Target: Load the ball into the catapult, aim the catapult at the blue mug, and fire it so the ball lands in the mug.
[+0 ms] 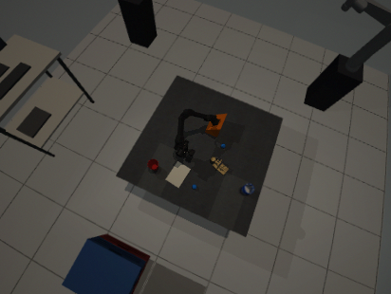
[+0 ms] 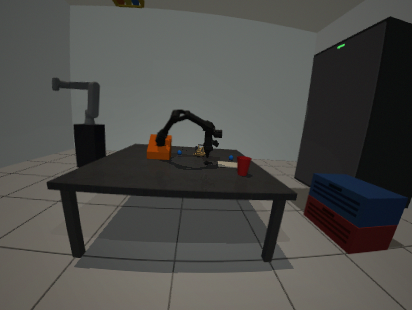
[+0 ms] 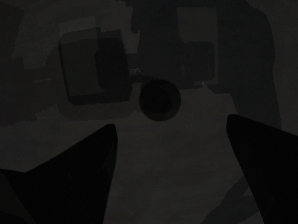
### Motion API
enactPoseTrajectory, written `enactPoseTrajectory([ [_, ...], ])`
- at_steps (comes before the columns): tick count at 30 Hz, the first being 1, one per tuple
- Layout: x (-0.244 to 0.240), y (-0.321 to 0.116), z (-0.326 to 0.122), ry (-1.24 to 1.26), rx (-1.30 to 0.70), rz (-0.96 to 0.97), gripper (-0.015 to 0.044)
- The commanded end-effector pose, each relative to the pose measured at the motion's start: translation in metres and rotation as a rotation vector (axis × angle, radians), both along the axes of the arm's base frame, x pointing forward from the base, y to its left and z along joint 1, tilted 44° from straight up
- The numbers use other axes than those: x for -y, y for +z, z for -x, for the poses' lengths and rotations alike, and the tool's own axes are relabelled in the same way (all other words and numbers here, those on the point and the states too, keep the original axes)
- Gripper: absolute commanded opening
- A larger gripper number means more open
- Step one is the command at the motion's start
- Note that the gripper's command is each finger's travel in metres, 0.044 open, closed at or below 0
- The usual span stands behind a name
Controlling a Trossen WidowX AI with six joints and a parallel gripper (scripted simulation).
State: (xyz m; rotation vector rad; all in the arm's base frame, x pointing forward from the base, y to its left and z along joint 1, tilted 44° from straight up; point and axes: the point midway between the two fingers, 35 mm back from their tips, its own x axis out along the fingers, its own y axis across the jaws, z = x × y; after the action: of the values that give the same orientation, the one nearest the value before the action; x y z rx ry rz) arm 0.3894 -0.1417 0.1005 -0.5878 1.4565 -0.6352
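The small black ball [image 3: 160, 100] lies on the table [image 1: 199, 85] [image 2: 165, 182], just beyond the line between the fingertips in the wrist view. My gripper [image 3: 173, 127] [image 2: 208, 155] is open and empty above the table, close to the ball; it hides the ball in the top view. The wooden catapult [image 1: 219, 166] [image 2: 200, 154] stands to one side of the gripper. Its long side slants roughly toward the blue mug [image 1: 248, 189] near the table edge. The mug cannot be made out in the exterior view. Whether anything is in the catapult's cup is too small to tell.
One blue ball [image 1: 223, 146] [image 2: 179, 152] lies between the orange base [image 1: 215, 128] [image 2: 159, 152] and the catapult. Another blue ball [image 1: 194, 187] [image 2: 231, 157] lies by the pale sheet [image 1: 177, 174] [image 2: 227, 164]. A red cup [image 1: 153, 165] [image 2: 244, 166] stands near the edge.
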Motion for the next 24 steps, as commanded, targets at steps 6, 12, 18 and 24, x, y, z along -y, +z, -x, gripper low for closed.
enactPoseTrajectory([
  [6,0.009,-0.014,0.003,-0.003,0.0,-0.006,0.03],
  [12,0.015,-0.02,0.002,-0.004,0.0,-0.005,0.03],
  [18,0.022,-0.027,0.002,-0.004,0.0,-0.005,0.03],
  [24,0.029,-0.034,0.002,-0.004,0.0,-0.005,0.03],
])
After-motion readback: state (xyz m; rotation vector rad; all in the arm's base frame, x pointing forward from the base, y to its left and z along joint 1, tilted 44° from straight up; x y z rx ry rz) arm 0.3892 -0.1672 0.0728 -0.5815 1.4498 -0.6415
